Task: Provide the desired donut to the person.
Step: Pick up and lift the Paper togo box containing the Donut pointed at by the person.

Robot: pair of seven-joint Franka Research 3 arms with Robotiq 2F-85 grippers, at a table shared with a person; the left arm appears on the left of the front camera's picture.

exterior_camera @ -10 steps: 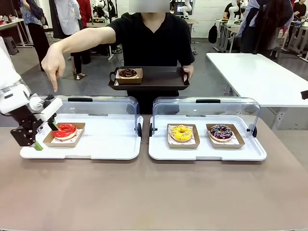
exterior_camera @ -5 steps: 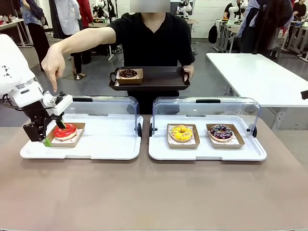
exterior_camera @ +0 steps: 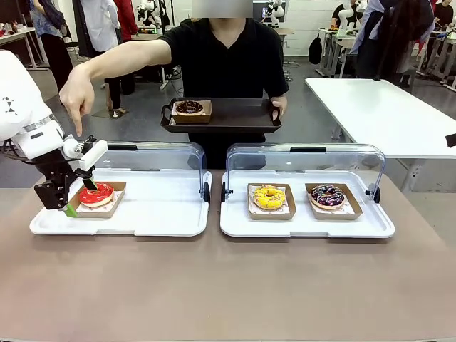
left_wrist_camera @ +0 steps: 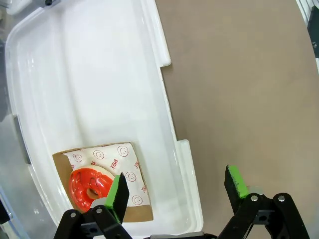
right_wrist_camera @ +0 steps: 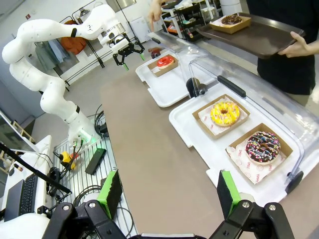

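We see the person (exterior_camera: 224, 57) pointing at the left end of the left tray (exterior_camera: 157, 214). Our left gripper (exterior_camera: 80, 197) hangs wide open there; the right gripper (right_wrist_camera: 168, 191) is wide too, well off that tray. The red donut (exterior_camera: 96, 193) sits under one pad (left_wrist_camera: 118, 191) and the other pad is outside the rim, so descending we risk denting the icing or snagging the rim.

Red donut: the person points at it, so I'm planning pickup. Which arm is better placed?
Left: the left gripper hangs open at the red donut, while the right gripper is far off.
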